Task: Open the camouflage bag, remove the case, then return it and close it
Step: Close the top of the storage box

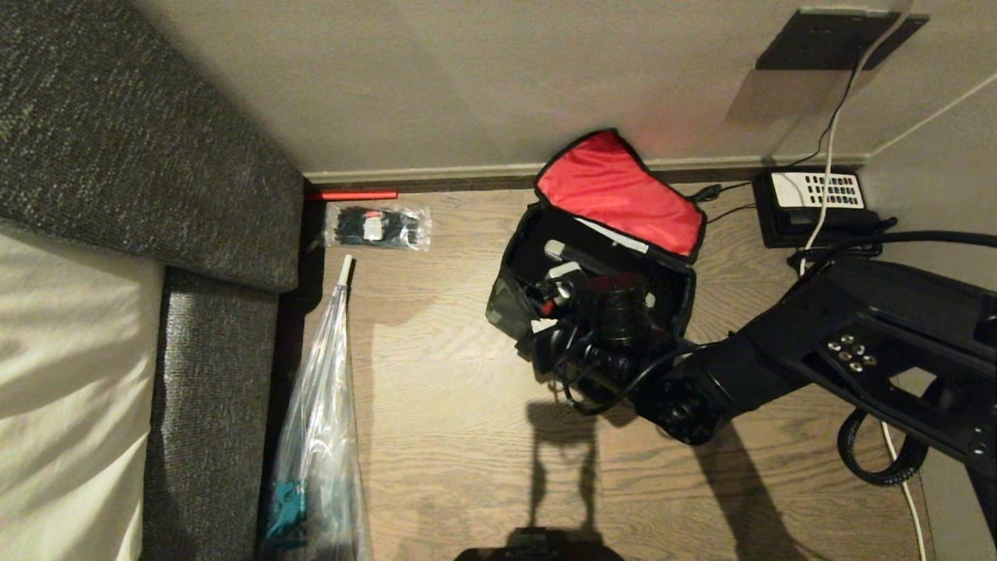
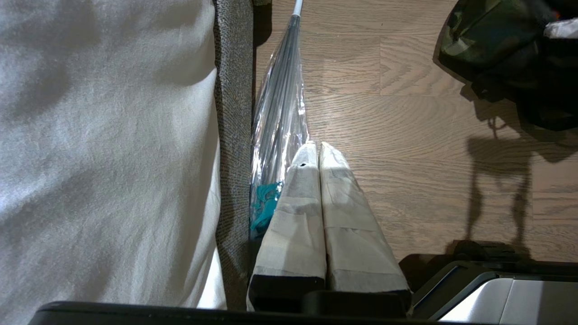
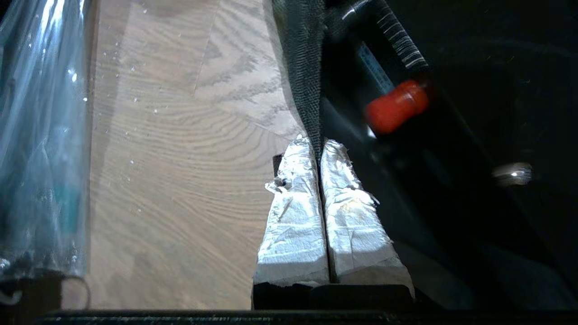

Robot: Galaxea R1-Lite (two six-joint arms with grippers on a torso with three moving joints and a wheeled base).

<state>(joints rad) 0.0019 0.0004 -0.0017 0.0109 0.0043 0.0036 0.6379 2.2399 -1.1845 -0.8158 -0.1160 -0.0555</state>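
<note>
On the wooden floor (image 1: 467,436) a folded clear-plastic umbrella (image 1: 323,436) with a white tip and a teal patch lies along the edge of a dark grey woven sofa (image 1: 140,156), whose pale cushion (image 1: 70,389) fills the near left. Against the skirting board are a thin red stick (image 1: 354,195) and a clear packet of black cable ties (image 1: 378,227). In the far right corner a black telephone (image 1: 818,202) with a white keypad sits on the floor, with black and white cables running up from it towards a dark wall plate (image 1: 833,37). Between these things stands the camouflage bag (image 1: 510,308), boxy and soft, its lid thrown back against the wall so the red lining faces up. Inside it the flat black case (image 1: 604,257) shows only in part, a silver-white end of its handle and a small red latch visible; the right arm's wrist covers much of the opening. The right gripper (image 3: 319,146) is at the bag's near wall, its paper-wrapped fingers (image 3: 293,216) pressed together on a strip of black woven webbing at the bag's edge, the red latch close by. The left gripper (image 2: 319,151) hangs over the floor beside the umbrella, its taped fingers closed with nothing between them.
</note>
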